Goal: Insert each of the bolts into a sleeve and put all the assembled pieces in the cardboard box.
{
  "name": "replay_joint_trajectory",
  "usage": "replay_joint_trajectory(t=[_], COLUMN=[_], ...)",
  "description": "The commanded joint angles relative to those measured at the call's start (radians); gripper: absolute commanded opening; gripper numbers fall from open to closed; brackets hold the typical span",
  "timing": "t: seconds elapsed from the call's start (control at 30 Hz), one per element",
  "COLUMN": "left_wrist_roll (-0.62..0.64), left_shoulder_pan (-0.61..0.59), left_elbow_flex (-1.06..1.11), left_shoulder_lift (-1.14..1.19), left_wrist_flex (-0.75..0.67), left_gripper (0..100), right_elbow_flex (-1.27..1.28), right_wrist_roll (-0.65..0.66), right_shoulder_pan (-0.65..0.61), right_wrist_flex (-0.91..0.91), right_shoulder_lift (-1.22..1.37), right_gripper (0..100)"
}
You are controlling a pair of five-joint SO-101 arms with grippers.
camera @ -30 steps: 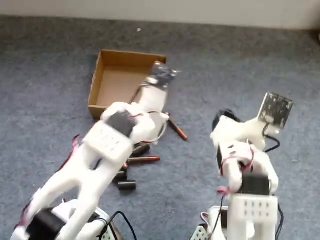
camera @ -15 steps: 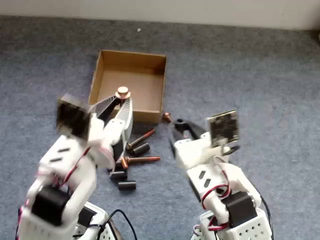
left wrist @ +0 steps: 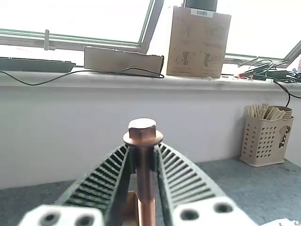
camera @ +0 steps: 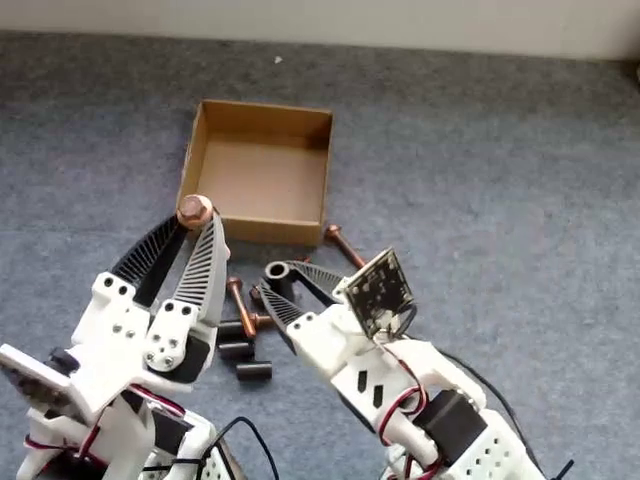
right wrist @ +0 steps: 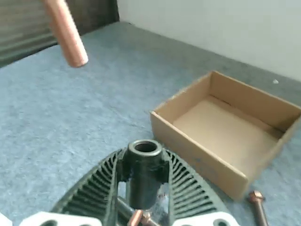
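My left gripper (camera: 196,215) is shut on a copper bolt (left wrist: 142,155), held upright with its hex head (camera: 194,209) on top, near the front left corner of the cardboard box (camera: 258,170). My right gripper (camera: 281,283) is shut on a black sleeve (right wrist: 143,173), its bore facing up, lifted above the parts pile. The held bolt's shank tip (right wrist: 66,33) hangs apart from the sleeve in the right wrist view. The box (right wrist: 230,134) holds nothing. Loose bolts (camera: 240,306) and black sleeves (camera: 252,371) lie on the carpet between the arms.
Another copper bolt (camera: 342,244) lies on the grey carpet by the box's front right corner, also seen as bolt (right wrist: 257,205). A white wall, a window sill with boxes and a beige holder (left wrist: 264,135) stand in the room behind.
The left arm swung back from over the box with the bolt and tilted it upright. The right arm came in from the right and now holds a sleeve up near the pile.
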Motion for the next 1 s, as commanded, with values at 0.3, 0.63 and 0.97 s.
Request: replay_joint_trajectory(t=[0.3,0.63,0.97], left_wrist_roll=[0.009,0.006,0.005], left_shoulder_pan=[0.117,0.142,0.14], left_elbow_flex=[-0.007,0.077,0.094], left_shoulder_lift=[-0.01,-0.012,-0.012], left_wrist_flex=[-0.023,-0.028,-0.021], left_gripper=[0,0,0], right_elbow_flex=[0.039,0.031,-0.018], right_wrist_roll=[0.17,0.173,0.173], right_shoulder_pan=[-0.065,-0.062,-0.061], right_wrist_flex=[-0.211,-0.211,-0.214], right_shoulder_lift=[-0.015,-0.016,-0.018], right_gripper=[0.4,0.4,0.4])
